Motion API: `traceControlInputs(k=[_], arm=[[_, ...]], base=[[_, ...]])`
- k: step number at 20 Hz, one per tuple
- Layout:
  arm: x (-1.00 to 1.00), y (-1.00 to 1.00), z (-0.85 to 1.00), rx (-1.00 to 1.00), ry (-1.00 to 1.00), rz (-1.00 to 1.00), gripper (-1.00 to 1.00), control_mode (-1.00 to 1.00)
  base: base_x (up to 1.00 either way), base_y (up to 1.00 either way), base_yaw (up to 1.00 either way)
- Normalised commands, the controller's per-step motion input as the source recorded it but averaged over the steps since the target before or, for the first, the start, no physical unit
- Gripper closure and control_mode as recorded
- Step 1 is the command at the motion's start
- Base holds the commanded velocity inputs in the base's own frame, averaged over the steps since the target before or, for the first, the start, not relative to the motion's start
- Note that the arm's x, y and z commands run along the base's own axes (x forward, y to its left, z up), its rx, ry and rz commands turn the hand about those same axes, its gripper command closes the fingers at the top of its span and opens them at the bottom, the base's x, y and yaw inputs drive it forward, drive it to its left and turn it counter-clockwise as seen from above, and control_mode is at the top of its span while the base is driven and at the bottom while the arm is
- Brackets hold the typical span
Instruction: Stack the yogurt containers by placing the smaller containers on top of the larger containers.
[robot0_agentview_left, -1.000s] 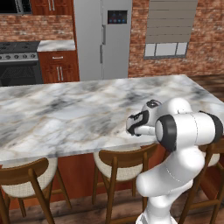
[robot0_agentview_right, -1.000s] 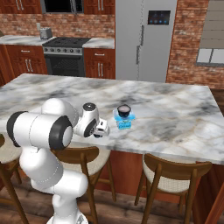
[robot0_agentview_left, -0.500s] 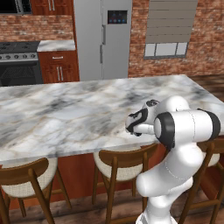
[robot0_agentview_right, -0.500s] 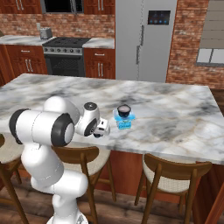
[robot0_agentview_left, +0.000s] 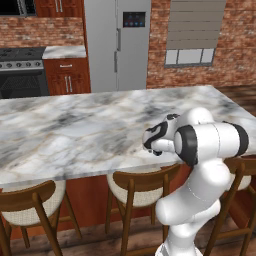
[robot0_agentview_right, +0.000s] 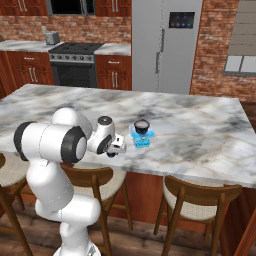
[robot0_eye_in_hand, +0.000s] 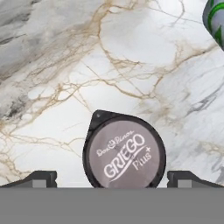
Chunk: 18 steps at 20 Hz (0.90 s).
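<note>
Right base view: marble island counter (robot0_agentview_right: 200, 135), brick walls, steel fridge (robot0_agentview_right: 165, 45).

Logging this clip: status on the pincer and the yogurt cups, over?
Pincer open, straddling a dark cup on the marble counter, no contact visible. Another dark cup already sits on the light blue tub. Nothing in the way.
</note>
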Motion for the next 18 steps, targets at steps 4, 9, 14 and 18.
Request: traceControlInputs(k=[4,9,14,18], arm=[[0.04,0.00,-0.08,0.00,0.00,0.00,-1.00,-1.00],[0.05,0.00,-0.11,0.00,0.00,0.00,-1.00,-1.00],[0.16,0.00,-0.07,0.01,0.00,0.00,-1.00,-1.00],[0.09,0.00,-0.05,0.00,0.00,0.00,-1.00,-1.00]], base=[[0.00,0.00,0.00],[0.00,0.00,0.00],[0.00,0.00,0.00],[0.00,0.00,0.00]])
